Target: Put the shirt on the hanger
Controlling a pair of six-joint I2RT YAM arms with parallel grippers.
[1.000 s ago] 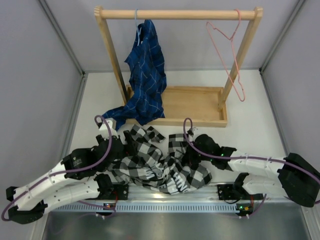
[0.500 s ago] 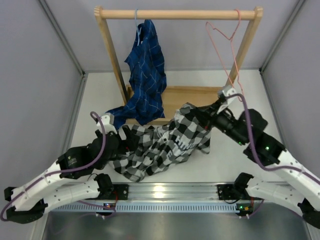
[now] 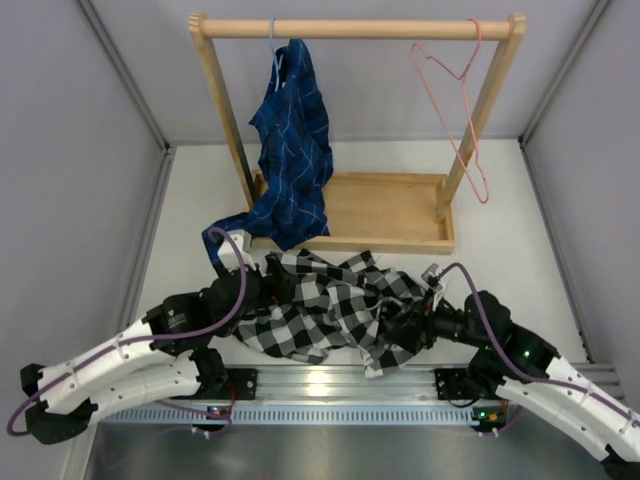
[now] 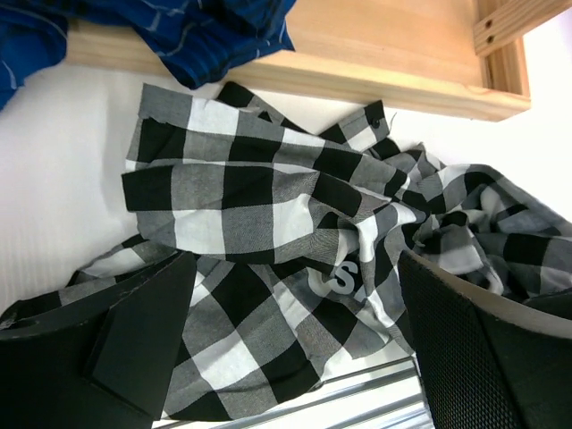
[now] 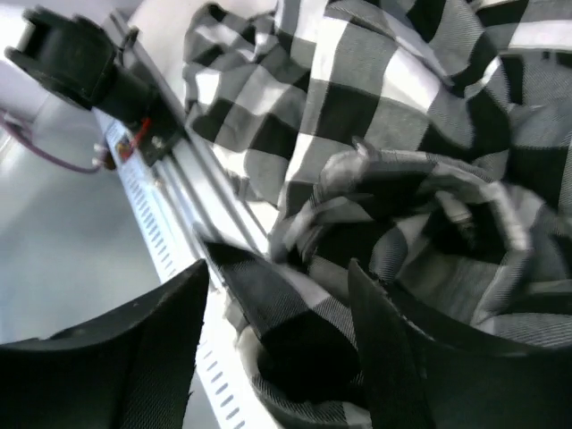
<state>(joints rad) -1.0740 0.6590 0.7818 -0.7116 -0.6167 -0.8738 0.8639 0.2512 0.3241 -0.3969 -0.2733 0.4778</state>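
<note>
The black-and-white checked shirt (image 3: pixel 330 305) lies crumpled on the table near the front edge, between my two grippers. My left gripper (image 3: pixel 260 287) hovers at its left end, and in the left wrist view the left gripper (image 4: pixel 295 264) stands wide open above the shirt (image 4: pixel 259 206), holding nothing. My right gripper (image 3: pixel 402 322) is at the shirt's right end. In the right wrist view the right gripper (image 5: pixel 279 268) has its jaws apart, with a loose fold of shirt (image 5: pixel 295 313) between them. The pink hanger (image 3: pixel 455 100) hangs bare on the rod at the right.
A wooden rack (image 3: pixel 360 29) with a tray base (image 3: pixel 390 210) stands at the back. A dark blue shirt (image 3: pixel 295 150) hangs on its left side and trails onto the table. A metal rail (image 3: pixel 330 385) runs along the front edge under the shirt's hem.
My right gripper lifted the shirt toward the rack, then came back down to the front and opened. The shirt now lies in a heap. The left arm shifted slightly right.
</note>
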